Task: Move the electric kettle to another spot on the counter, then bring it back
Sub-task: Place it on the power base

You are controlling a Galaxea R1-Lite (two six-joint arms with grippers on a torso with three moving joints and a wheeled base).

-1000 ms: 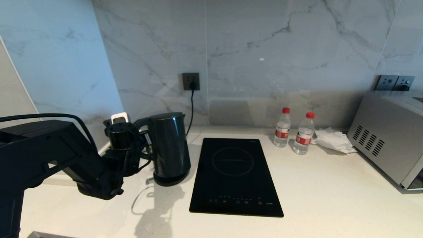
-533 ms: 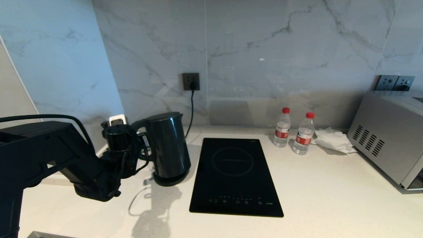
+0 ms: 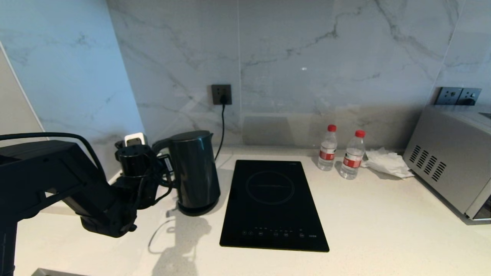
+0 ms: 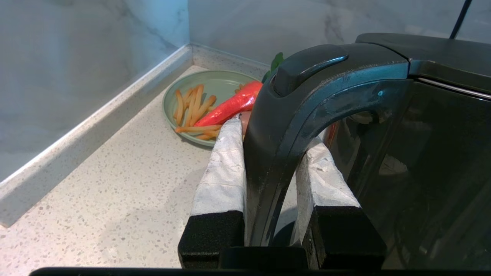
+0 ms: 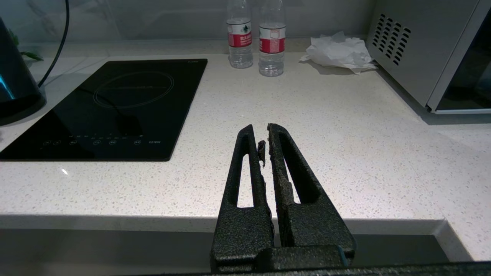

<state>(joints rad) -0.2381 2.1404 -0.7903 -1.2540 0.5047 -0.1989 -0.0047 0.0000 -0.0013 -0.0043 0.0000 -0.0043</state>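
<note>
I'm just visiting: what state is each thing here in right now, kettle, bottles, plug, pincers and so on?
Tall glossy black electric kettle: upright, lid shut, on its base disc.
Left pincer: shut on the kettle's loop handle.
Right pincer: shut, empty, at the front edge of the off-white speckled counter.
Two clear red-capped water bottles: upright, capped.
Black plug: in the wall socket.
Black glass hob: bare.

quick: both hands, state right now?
Left hand: shut on the electric kettle, fingers either side of its handle.
Right hand: shut, empty, over the counter edge.
</note>
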